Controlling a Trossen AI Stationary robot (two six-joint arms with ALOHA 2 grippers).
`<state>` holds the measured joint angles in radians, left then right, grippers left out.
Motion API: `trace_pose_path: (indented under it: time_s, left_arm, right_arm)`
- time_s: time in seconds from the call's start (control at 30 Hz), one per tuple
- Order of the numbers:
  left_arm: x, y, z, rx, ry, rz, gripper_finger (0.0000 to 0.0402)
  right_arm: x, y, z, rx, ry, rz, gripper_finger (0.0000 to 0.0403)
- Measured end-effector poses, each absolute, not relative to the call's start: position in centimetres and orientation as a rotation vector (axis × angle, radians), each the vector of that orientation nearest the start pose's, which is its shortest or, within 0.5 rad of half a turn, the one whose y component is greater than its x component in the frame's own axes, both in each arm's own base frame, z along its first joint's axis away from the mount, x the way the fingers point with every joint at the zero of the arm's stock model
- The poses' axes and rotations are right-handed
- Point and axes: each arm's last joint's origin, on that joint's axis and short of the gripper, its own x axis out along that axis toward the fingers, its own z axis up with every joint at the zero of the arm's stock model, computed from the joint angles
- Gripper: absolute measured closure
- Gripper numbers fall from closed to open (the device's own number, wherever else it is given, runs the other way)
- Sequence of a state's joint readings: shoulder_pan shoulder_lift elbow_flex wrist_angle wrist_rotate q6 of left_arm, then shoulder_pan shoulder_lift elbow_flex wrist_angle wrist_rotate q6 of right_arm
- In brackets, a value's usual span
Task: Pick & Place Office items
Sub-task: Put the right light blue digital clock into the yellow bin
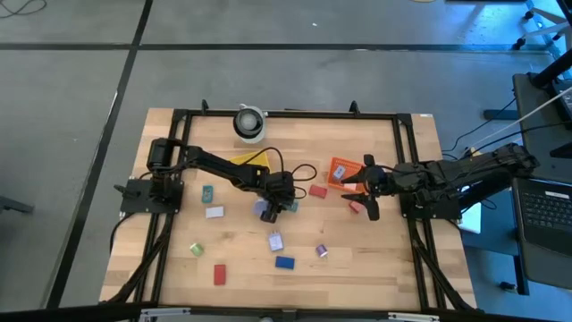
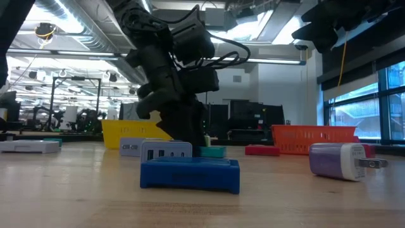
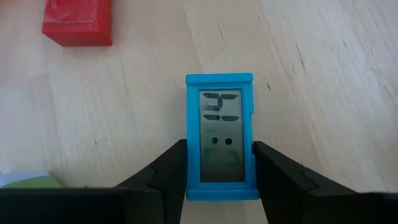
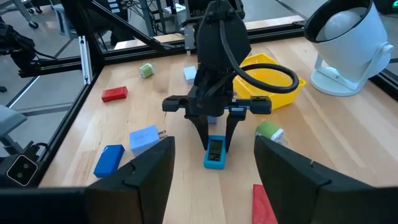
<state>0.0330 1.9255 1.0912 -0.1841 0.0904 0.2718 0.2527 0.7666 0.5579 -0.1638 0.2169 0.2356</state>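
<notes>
**Left gripper clamped on blue clock block**

Left gripper (image 3: 219,186) was down at the table, fingers (image 3: 168,174) pressed on both long sides of a small flat teal-blue plastic block with a grey LCD face (image 3: 219,134). Block lay flat, face up, just in front of the yellow mesh basket (image 4: 270,78), long axis pointing straight out from the gripper. Red flat block (image 3: 78,22) sat near it, apart. Right gripper (image 1: 365,190) hovered by the orange mesh basket (image 1: 342,169), jaws parted, holding nothing.
</notes>
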Motion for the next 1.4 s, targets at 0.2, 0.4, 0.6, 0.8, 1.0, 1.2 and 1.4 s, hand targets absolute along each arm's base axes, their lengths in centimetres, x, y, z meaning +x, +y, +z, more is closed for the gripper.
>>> trace_pose_path:
  time_s: [0.2,0.4,0.6,0.8,1.0,1.2,1.4]
  left_arm:
    - [37.1,1.0,12.8,0.19,1.002,-0.181,0.0252]
    - [37.3,1.1,13.7,0.192,0.95,-0.154,0.0252]
    - [37.5,2.3,18.0,0.14,0.748,-0.091,0.0252]
    - [34.9,5.5,23.8,0.047,0.581,-0.025,0.0252]
    - [30.1,7.7,25.0,-0.044,0.537,0.091,0.0252]
    - [25.9,8.2,22.9,-0.173,0.558,0.193,0.0252]
    - [23.0,8.0,20.5,-0.253,0.62,0.286,0.0252]
  right_arm:
    - [16.8,3.7,26.0,0.146,0.364,-0.007,0.0181]
    - [16.8,3.7,26.0,0.146,0.364,-0.007,0.0181]
    - [16.7,3.7,26.0,0.148,0.366,0.002,0.0181]
    - [16.7,3.8,26.0,0.153,0.368,0.029,0.0181]
    - [16.7,4.0,26.0,0.151,0.367,0.054,0.0181]
    - [16.7,4.0,26.0,0.144,0.367,0.056,0.0181]
    - [16.7,4.0,26.0,0.145,0.367,0.054,0.0181]
